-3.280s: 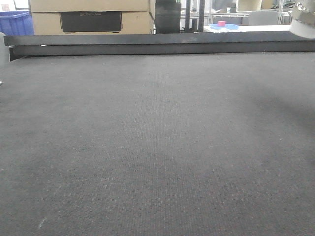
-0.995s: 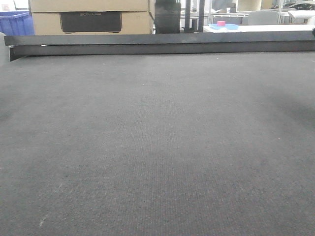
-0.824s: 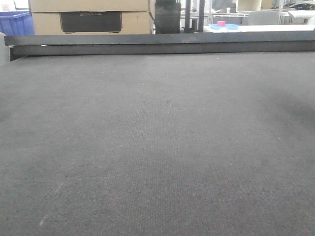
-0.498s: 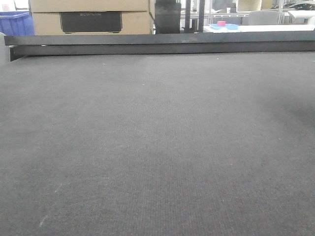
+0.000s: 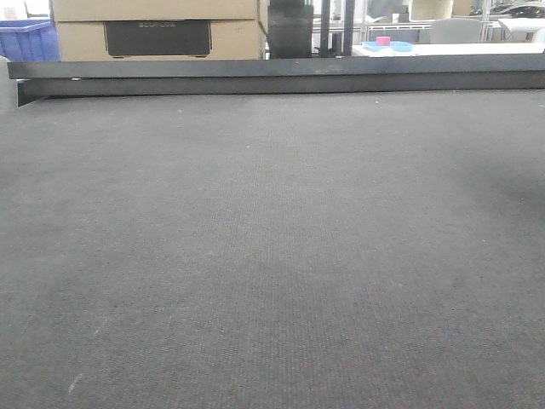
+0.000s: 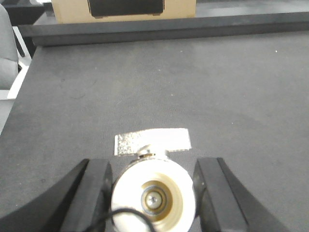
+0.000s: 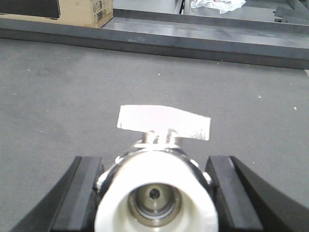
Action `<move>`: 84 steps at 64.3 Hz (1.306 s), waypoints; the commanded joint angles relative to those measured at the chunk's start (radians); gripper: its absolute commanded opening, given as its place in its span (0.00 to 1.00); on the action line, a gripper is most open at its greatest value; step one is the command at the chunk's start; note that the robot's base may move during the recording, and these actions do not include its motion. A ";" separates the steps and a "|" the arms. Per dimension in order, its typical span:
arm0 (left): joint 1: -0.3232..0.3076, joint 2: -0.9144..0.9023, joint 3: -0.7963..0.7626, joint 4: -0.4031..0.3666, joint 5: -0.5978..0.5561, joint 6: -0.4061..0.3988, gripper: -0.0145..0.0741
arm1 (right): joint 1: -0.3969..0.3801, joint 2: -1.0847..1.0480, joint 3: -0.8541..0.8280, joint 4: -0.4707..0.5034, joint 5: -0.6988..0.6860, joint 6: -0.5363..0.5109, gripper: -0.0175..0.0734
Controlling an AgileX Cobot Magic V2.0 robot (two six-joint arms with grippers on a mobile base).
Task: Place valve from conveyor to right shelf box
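The left end effector (image 6: 152,162) pinches a valve (image 6: 153,193) between its black fingers (image 6: 91,191). The valve's white round end faces the wrist camera and its silvery flat handle (image 6: 152,141) points away, above the dark grey conveyor (image 5: 272,256). The right end effector (image 7: 154,159) likewise grips a second valve (image 7: 154,198), its pale handle (image 7: 164,121) lying crosswise, over the same belt. A black rail (image 5: 272,77) borders the belt's far edge, with a cardboard box (image 5: 153,30) behind it.
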 commanded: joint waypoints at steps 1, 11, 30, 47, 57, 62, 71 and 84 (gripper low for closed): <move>-0.005 -0.006 -0.006 -0.007 -0.055 -0.007 0.04 | -0.005 -0.008 -0.008 -0.003 -0.085 -0.001 0.02; -0.005 -0.006 -0.006 -0.007 -0.065 -0.007 0.04 | -0.005 -0.008 -0.008 -0.003 -0.089 -0.001 0.02; -0.005 -0.006 -0.006 -0.007 -0.074 -0.007 0.04 | -0.005 -0.008 -0.008 -0.003 -0.089 -0.001 0.02; -0.005 -0.006 -0.006 -0.007 -0.074 -0.007 0.04 | -0.005 -0.008 -0.008 -0.003 -0.089 -0.001 0.02; -0.005 -0.006 -0.006 -0.007 -0.074 -0.007 0.04 | -0.005 -0.008 -0.008 -0.003 -0.089 -0.001 0.02; -0.005 -0.006 -0.006 -0.007 -0.074 -0.007 0.04 | -0.005 -0.008 -0.008 -0.003 -0.089 -0.001 0.02; -0.005 -0.006 -0.006 -0.007 -0.074 -0.007 0.04 | -0.005 -0.008 -0.008 -0.003 -0.089 -0.001 0.02; -0.005 -0.006 -0.006 -0.007 -0.074 -0.007 0.04 | -0.005 -0.008 -0.008 -0.003 -0.089 -0.001 0.02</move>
